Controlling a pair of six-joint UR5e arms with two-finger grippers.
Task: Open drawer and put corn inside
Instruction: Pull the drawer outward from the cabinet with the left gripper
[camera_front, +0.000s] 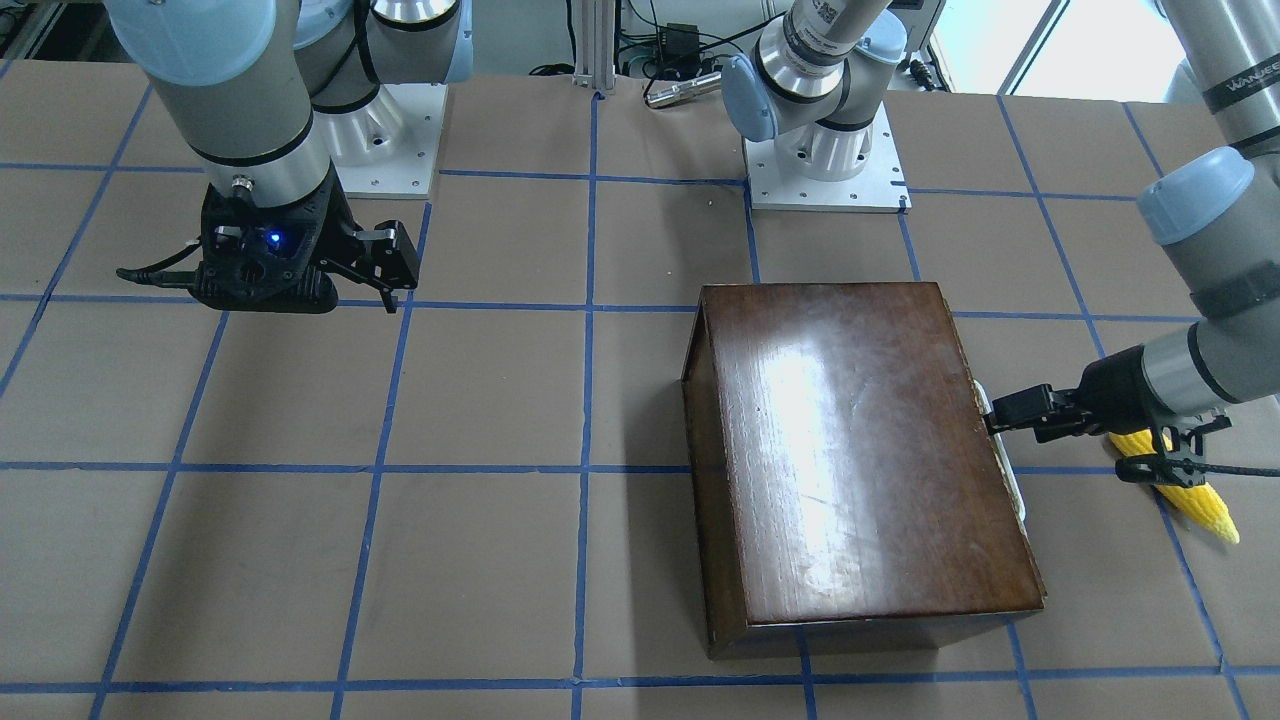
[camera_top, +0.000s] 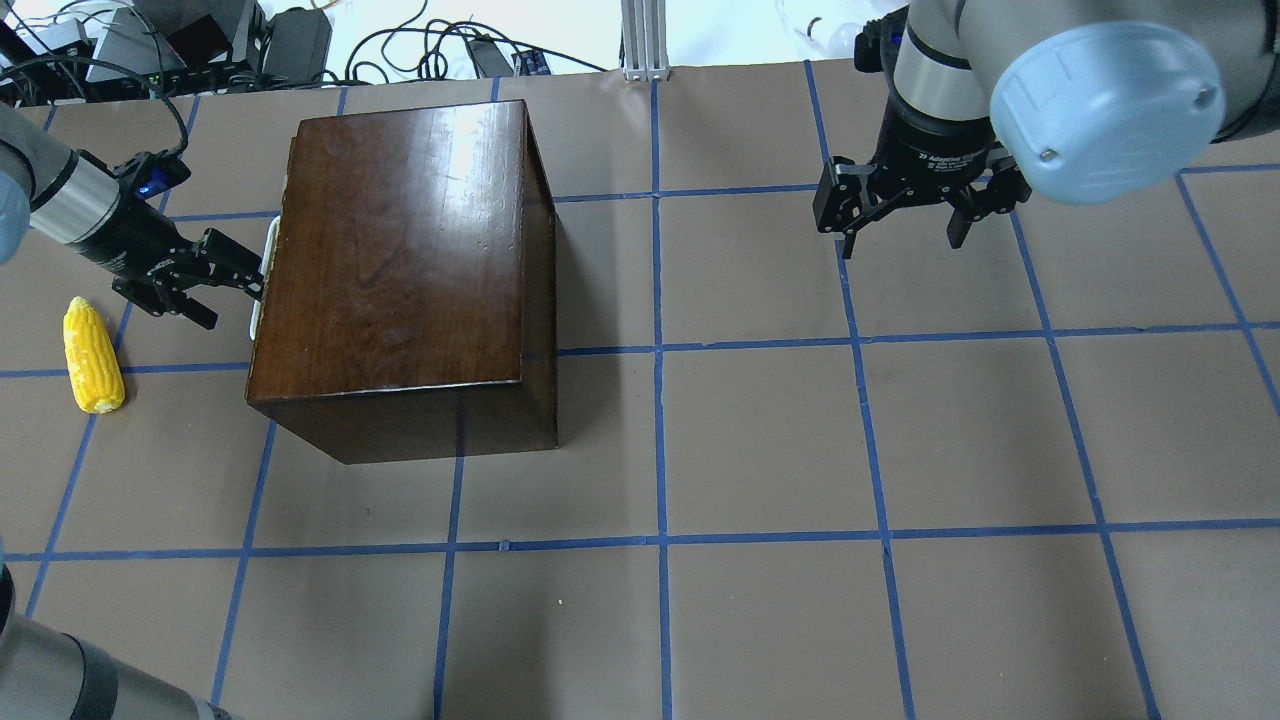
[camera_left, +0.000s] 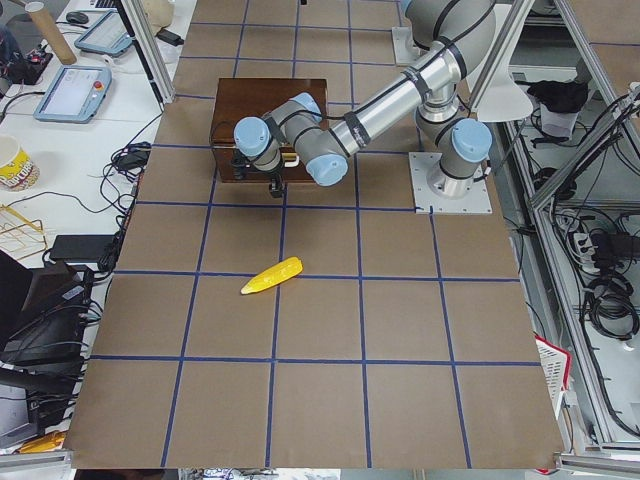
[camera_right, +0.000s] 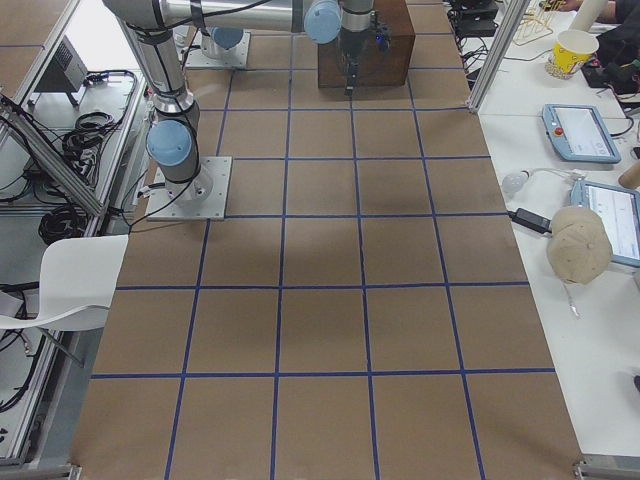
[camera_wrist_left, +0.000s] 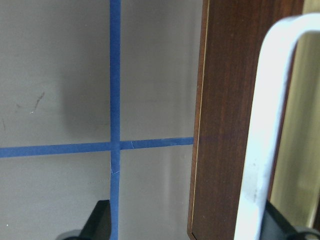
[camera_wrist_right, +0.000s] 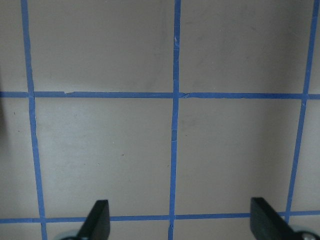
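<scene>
Corn (camera_top: 93, 357) lies beyond the left gripper (camera_top: 236, 303) from the box (camera_top: 400, 260), touching neither. That gripper gapes wide at the box's white handle (camera_wrist_left: 265, 150); the right gripper (camera_top: 900, 225) is open too, but far from the box.

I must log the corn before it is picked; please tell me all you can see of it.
The corn is a bright yellow cob, tapered to a paler tip pointing away from the robot. It lies flat on the table, across a blue tape line, beside the box, on its handle side. Nothing touches it; the open left hand is at the handle, apart.
</scene>
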